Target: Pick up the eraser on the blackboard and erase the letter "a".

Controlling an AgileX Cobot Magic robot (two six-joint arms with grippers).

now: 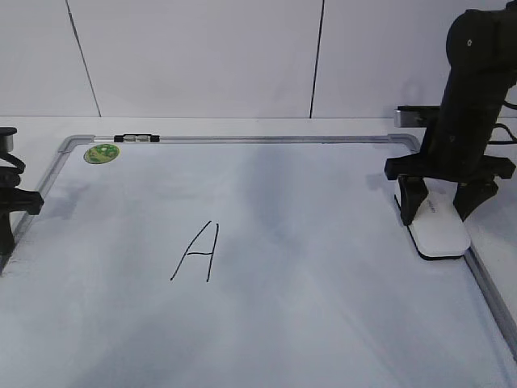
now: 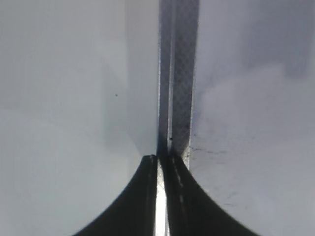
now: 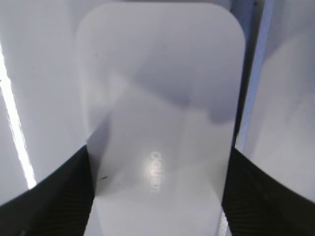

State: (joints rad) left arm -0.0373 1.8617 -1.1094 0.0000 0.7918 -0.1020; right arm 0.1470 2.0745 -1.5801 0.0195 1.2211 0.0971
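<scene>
white eraser [image 1: 439, 228] lies flat on the board [image 1: 307, 267] at its right edge, just beside the grey frame, well apart from the drawn capital "A" [image 1: 196, 252] near the board's middle; no lowercase "a" shows in any view. the right gripper [image 1: 447, 204] stands over the eraser with a black finger on each long side, and the right wrist view shows both fingers [image 3: 54, 196] touching the eraser's [image 3: 162, 123] edges, so it is clasping the eraser, which rests on the board. small pale lettering shows on the eraser's top. the left gripper [image 1: 6, 212] sits at the far left edge of the exterior view, by the board's left frame; in the left wrist view its two fingers [image 2: 140, 196] are pressed together with only a thin bright slit between them and nothing held, right over the frame strip [image 2: 179, 83]. a round green sticker [image 1: 101, 153] sits in the board's far left corner, and a small black-and-silver clip [image 1: 137, 139] rests on the top frame just beside it
</scene>
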